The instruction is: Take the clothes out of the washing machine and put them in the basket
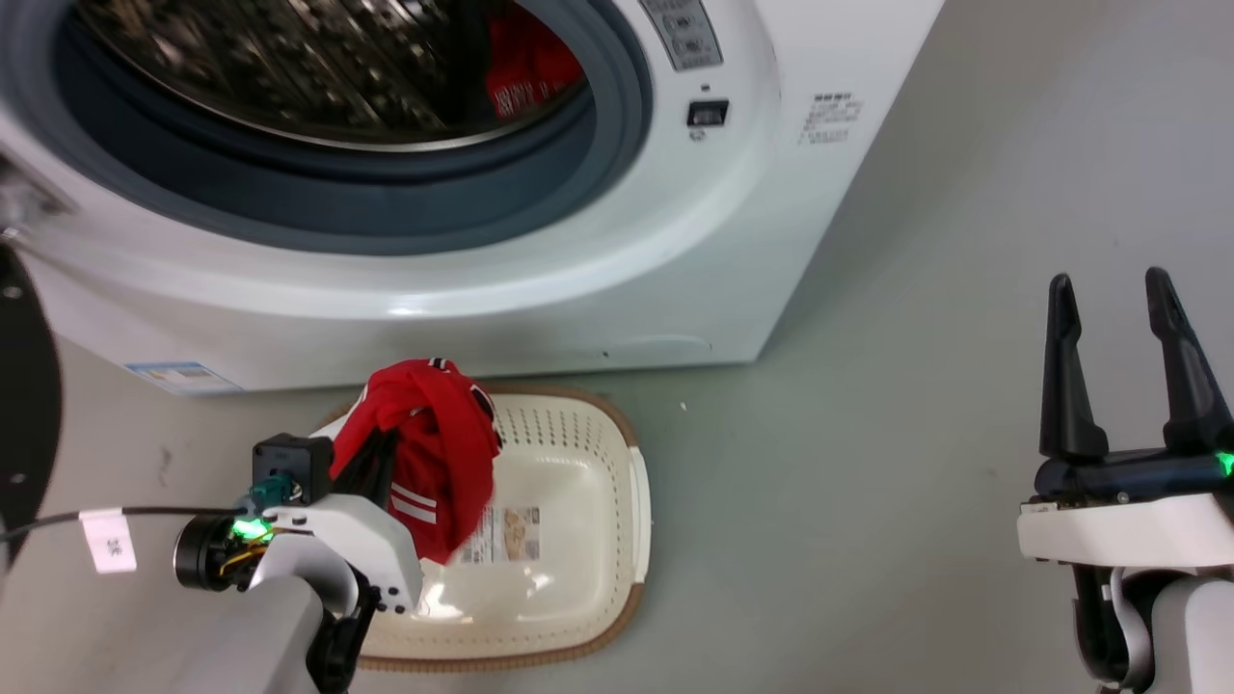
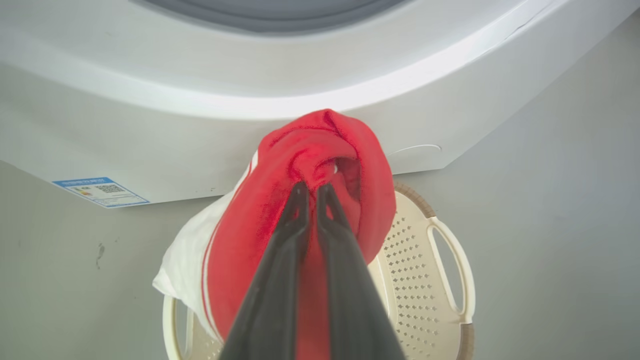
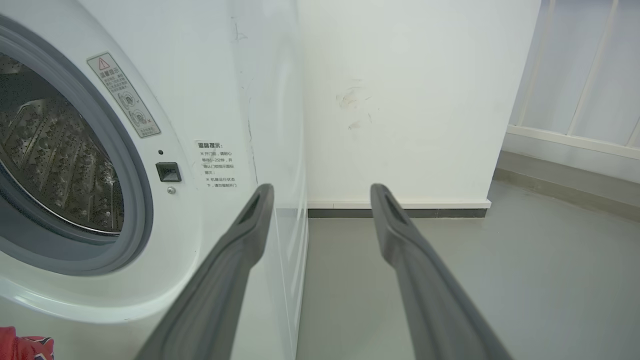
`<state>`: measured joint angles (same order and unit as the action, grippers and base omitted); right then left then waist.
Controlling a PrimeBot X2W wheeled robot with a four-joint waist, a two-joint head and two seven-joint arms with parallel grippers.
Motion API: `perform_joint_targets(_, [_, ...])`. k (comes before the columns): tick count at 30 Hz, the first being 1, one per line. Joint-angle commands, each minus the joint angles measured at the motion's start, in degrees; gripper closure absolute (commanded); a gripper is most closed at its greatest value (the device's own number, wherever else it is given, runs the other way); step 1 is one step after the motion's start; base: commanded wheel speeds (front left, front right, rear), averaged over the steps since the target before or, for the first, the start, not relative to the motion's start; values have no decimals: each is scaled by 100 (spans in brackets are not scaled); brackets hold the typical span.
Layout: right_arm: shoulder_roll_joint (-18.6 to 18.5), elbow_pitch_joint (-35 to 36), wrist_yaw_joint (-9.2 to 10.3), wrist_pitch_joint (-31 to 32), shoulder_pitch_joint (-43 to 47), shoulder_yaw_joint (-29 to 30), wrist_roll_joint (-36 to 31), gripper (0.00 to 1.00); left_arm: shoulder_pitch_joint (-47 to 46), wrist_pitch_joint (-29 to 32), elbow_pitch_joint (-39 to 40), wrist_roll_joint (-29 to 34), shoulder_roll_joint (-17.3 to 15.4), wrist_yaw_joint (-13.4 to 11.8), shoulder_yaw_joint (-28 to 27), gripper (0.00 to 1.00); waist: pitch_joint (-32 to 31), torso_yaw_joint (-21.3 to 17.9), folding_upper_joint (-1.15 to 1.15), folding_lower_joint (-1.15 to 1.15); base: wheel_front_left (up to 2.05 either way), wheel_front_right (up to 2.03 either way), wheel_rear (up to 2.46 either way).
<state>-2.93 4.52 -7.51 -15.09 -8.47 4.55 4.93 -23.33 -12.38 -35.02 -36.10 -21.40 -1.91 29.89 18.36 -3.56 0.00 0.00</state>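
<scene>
My left gripper (image 1: 390, 439) (image 2: 311, 187) is shut on a red garment (image 1: 434, 453) (image 2: 300, 200) with white stripes, holding it bunched above the left end of the cream basket (image 1: 588, 463) (image 2: 425, 250). The basket lies on the floor in front of the white washing machine (image 1: 578, 270) (image 2: 200, 125) (image 3: 210, 100). Deep in the steel drum lies a second red garment (image 1: 525, 63). My right gripper (image 1: 1113, 289) (image 3: 322, 192) stands open and empty at the right, over bare floor beside the machine.
The machine's black-framed door (image 1: 24, 405) hangs open at the far left. A white wall (image 3: 400, 100) stands behind the machine on the right. Grey floor (image 1: 916, 386) stretches to the right of the basket.
</scene>
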Motion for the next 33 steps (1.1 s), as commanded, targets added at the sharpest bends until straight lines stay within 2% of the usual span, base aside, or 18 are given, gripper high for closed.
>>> perform_joint_targets(1, [9, 50, 4, -12, -115, 5, -27, 0, -220, -44, -190, 17, 33, 67, 26, 100, 437, -178, 0, 0, 0, 0, 0])
perform_joint_targets(8, [10, 265, 4, -12, -319, -16, -44, 0, -975, -150, -1662, 113, 282, 394, 117, 100, 1275, -479, 0, 0, 0, 0, 0])
perform_joint_targets(16, [11, 475, 4, -12, -499, -59, 75, 0, -1792, -119, -2909, -88, 435, 600, -28, 100, 2084, -786, 0, 0, 0, 0, 0])
perform_joint_targets(23, [10, 535, 4, -12, -595, -159, 119, 0, -2238, -219, -3497, 4, 339, 438, -10, 100, 2599, -945, 0, 0, 0, 0, 0])
perform_joint_targets(32, [10, 515, 5, -13, -595, -218, 42, 0, -2423, -290, -3631, 57, 394, 371, -58, 100, 2831, -902, 0, 0, 0, 0, 0])
perform_joint_targets(33, [10, 493, 5, -12, -593, -204, 22, 0, -2429, -291, -3605, 50, 424, 345, -85, 8, 2819, -877, 0, 0, 0, 0, 0])
